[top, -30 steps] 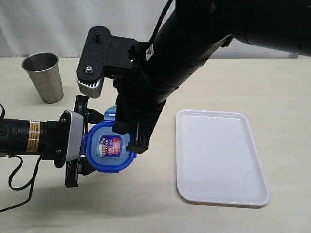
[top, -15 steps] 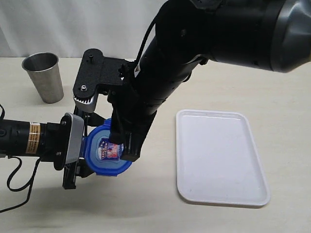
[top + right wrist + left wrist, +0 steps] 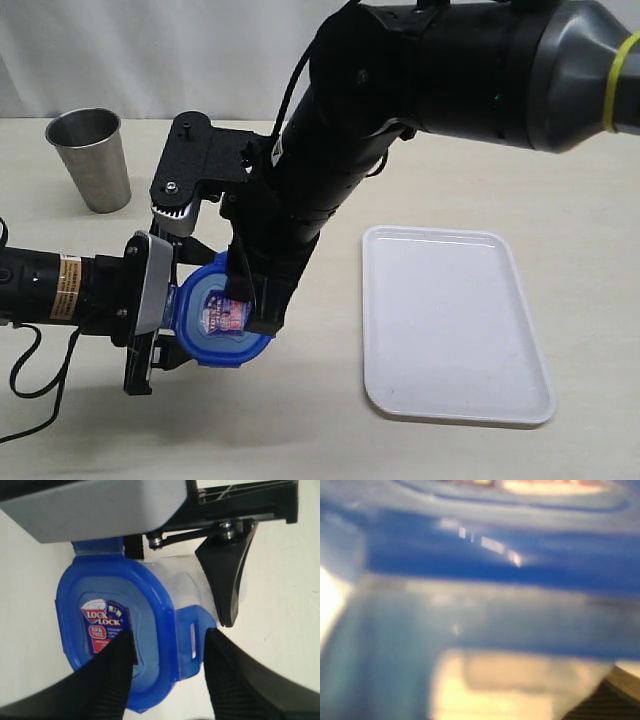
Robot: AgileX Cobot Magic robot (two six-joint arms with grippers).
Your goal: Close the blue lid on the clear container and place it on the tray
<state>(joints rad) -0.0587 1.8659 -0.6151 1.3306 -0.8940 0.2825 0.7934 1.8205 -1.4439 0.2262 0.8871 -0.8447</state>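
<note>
Counter (image 3: 560, 200), pale beige, bearing: one steel cup (image 3: 92, 160), upright, far-left corner; one white tray (image 3: 450, 320), flat, right of centre; one looped black cable (image 3: 14, 368), left edge.

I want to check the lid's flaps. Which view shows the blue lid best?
The right wrist view: the lid is sharp, with its sticker and a flap visible. The exterior view shows it small, partly behind the right arm. The left wrist view shows only a blue blur.

The blue lid (image 3: 215, 345) sits on the mouth of the clear container (image 3: 186, 579), left of the tray (image 3: 455, 330) and apart from it. The steel cup (image 3: 92, 158) stands farther left of the tray, and behind.
</note>
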